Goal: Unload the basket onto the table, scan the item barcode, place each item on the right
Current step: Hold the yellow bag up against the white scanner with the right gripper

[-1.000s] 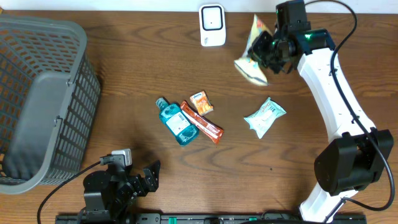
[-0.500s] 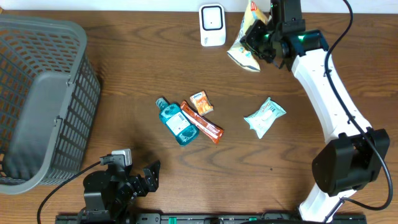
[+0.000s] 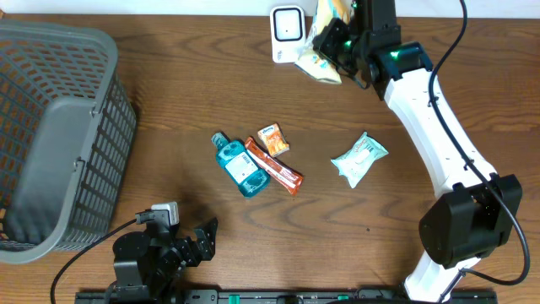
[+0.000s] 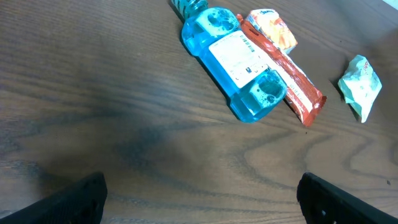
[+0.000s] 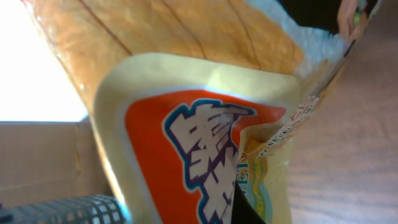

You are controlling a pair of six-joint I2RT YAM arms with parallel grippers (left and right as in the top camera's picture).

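Observation:
My right gripper (image 3: 336,42) is shut on a yellow and orange snack bag (image 3: 321,57) and holds it in the air at the back of the table, right beside the white barcode scanner (image 3: 287,34). The bag (image 5: 186,118) fills the right wrist view, so the fingers are mostly hidden there. My left gripper (image 4: 199,199) stands open low over bare wood near the front edge, with nothing between its fingers (image 4: 81,198). The barcode itself does not show.
A blue mouthwash bottle (image 3: 239,165), a red snack bar (image 3: 274,166) and a small orange packet (image 3: 272,139) lie mid-table. A pale green wipes packet (image 3: 359,159) lies to their right. A grey basket (image 3: 59,135) stands at the left.
My right arm has carried the snack bag leftward and toward the back, from right of the scanner to right beside it. The left arm has not moved.

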